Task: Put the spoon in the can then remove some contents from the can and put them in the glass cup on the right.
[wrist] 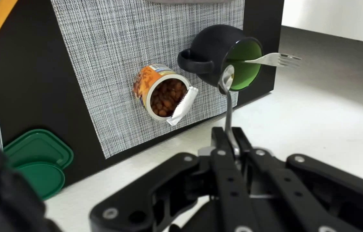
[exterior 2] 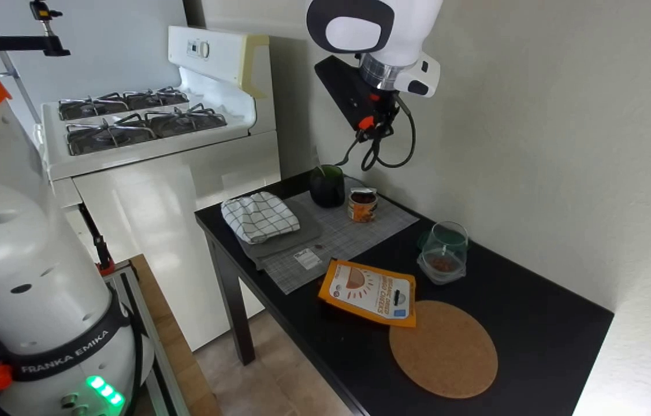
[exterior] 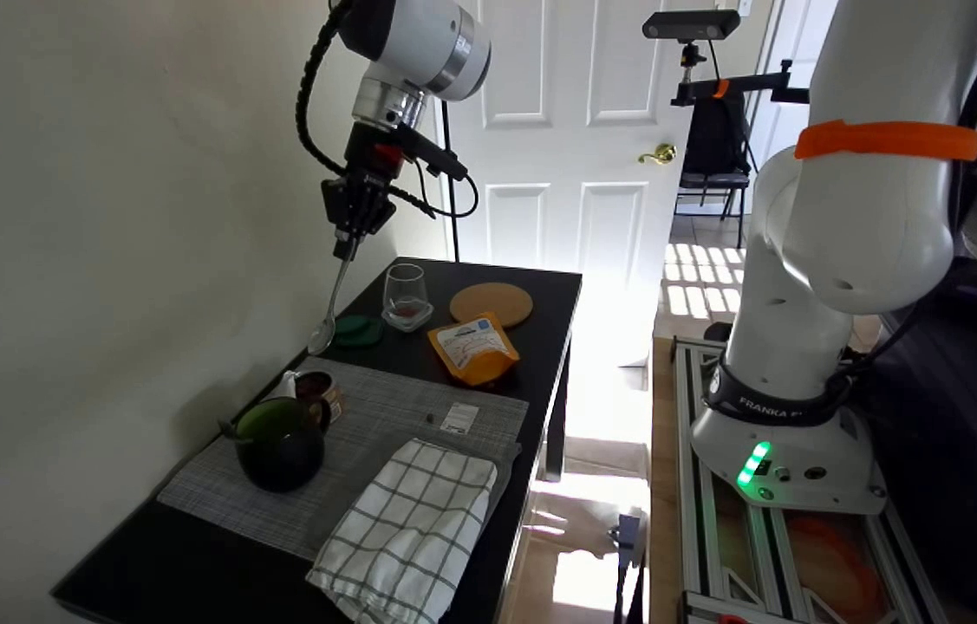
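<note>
The can is a small tin with an orange label and peeled-back foil lid, full of brown beans. It stands on the grey placemat and shows in both exterior views. My gripper is shut on the handle of a metal spoon. In an exterior view the gripper is high near the wall and the spoon hangs down, tilted, apart from the can. Its bowl looks empty. The clear glass cup stands farther along the table and also shows here.
A dark mug, green inside and holding a fork, stands beside the can. A clear container with brownish contents overlaps the glass cup. Green lids, an orange pouch, a round board and a checked cloth lie around. The wall runs along the table.
</note>
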Robot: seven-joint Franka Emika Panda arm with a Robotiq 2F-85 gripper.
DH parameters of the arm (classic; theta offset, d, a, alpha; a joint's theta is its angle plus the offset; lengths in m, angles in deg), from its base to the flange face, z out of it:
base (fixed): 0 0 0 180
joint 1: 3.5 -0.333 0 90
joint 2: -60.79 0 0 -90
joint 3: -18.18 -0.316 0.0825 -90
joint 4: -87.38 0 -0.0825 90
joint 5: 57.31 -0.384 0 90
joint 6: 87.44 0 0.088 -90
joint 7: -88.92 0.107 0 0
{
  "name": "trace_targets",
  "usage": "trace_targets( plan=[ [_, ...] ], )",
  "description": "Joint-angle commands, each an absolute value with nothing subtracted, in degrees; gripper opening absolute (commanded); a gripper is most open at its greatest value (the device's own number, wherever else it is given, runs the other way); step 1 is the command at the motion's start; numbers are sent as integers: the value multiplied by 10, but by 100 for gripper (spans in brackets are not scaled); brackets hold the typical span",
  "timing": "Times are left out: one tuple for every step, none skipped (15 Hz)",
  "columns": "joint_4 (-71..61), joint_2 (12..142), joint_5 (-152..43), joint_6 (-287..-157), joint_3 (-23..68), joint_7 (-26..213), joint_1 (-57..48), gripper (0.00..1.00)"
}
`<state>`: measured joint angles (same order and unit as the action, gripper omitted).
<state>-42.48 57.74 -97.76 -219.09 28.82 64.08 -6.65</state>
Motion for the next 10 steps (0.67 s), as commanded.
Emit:
trace_targets(
  plan=[
    [-380,639,-1022,-2171,273,627,-30,2],
    [-410,603,-993,-2189,262,641,-30,2],
    [-405,613,-994,-2189,259,640,-24,8],
    [-403,616,-994,-2189,257,640,-20,8],
    [-403,616,-994,-2189,254,640,-19,8],
    [-404,622,-990,-2201,253,645,-20,2],
    [-399,632,-985,-2207,252,648,-19,2],
    [-400,641,-977,-2232,249,655,-18,2],
    [-400,652,-973,-2252,246,657,-16,2],
    [-399,663,-971,-2287,242,661,-16,2]
  ],
)
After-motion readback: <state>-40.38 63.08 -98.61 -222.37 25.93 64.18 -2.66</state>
